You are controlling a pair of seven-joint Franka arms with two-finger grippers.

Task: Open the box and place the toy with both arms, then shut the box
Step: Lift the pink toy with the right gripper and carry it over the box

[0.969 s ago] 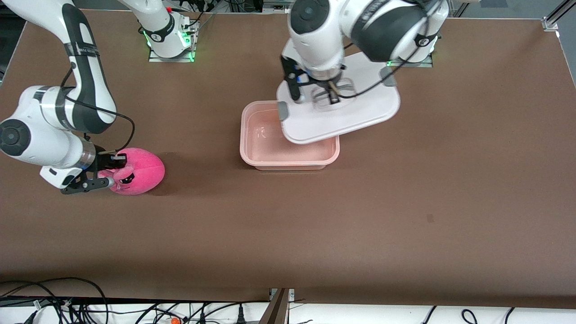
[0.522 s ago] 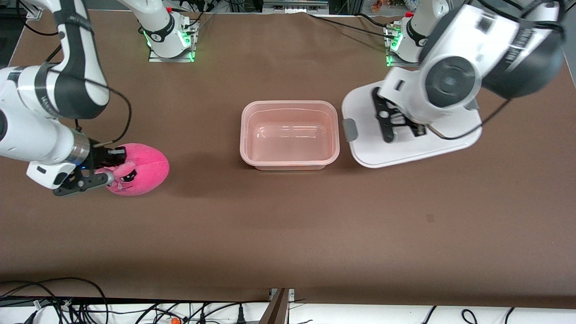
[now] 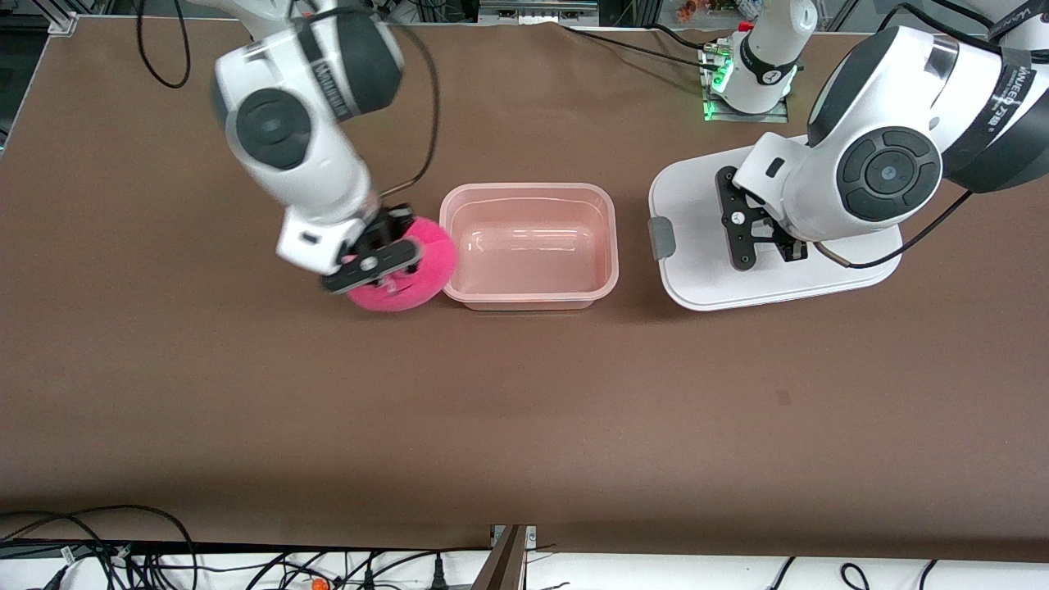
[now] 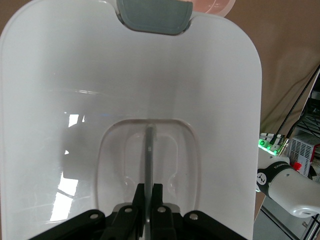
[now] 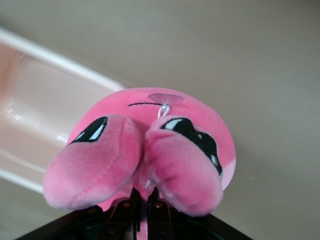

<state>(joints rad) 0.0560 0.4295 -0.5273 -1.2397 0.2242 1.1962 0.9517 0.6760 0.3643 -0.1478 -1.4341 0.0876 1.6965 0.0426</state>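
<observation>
right hand (image 3: 379, 260) clenches the pink toy (image 3: 406, 266) from above, carrying it in the air just beside the open box (image 3: 529, 246), at the rim toward the right arm's end of the tabletop (image 3: 524, 410); in the right wrist view the plush (image 5: 150, 150) hangs with its two rounded ears and dark eye patches facing the camera, the box's pale wall (image 5: 45, 110) close alongside; left hand (image 3: 758, 238) is clamped on the clear recessed handle of the white lid (image 3: 705, 270), which is held up in the air beside the box toward the left arm's end of the tabletop, apart from the tub; the left wrist view shows the fingers pinched shut on the thin handle bar (image 4: 149, 165), with a grey clip (image 4: 154, 15) at the lid's edge; the box itself stands uncovered with nothing inside
</observation>
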